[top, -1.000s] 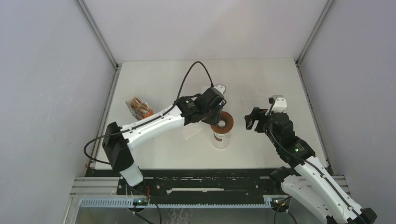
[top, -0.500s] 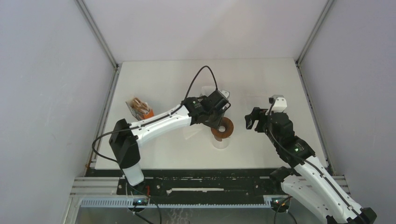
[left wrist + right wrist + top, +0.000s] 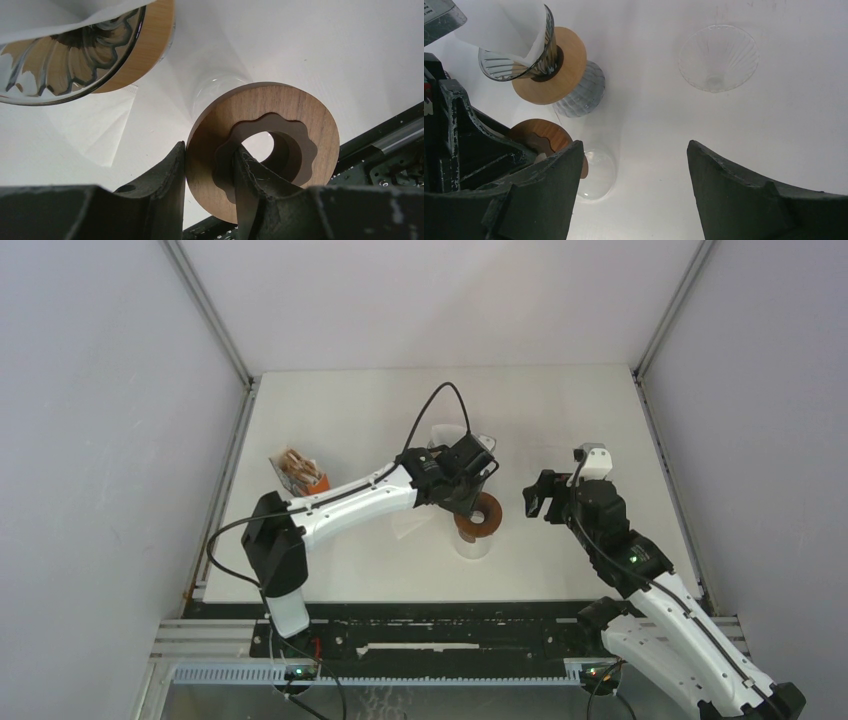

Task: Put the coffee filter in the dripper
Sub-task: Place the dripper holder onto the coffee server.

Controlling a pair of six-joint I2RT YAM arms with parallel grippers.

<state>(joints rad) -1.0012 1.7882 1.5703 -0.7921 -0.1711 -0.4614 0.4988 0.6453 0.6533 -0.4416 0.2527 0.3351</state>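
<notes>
My left gripper point(image 3: 209, 150) is shut on a wooden ring point(image 3: 265, 145), one finger outside its rim and one through its hole. In the top view the left gripper point(image 3: 462, 485) holds the ring point(image 3: 481, 517) above a clear glass point(image 3: 472, 542). A ribbed glass dripper point(image 3: 519, 60) with a wooden collar stands on a glass cup, and a white paper filter point(image 3: 504, 25) sits in it. The dripper point(image 3: 75, 50) also shows in the left wrist view, up left of the ring. My right gripper point(image 3: 634, 150) is open and empty, to the right of the ring point(image 3: 544, 137).
A bare clear glass cone point(image 3: 718, 57) lies on the white table beyond my right gripper. A brown and orange packet point(image 3: 298, 472) lies at the table's left side. The black rail point(image 3: 450, 625) runs along the near edge.
My left gripper has lowered the wooden ring a little, over the clear glass. The right arm has not moved.
</notes>
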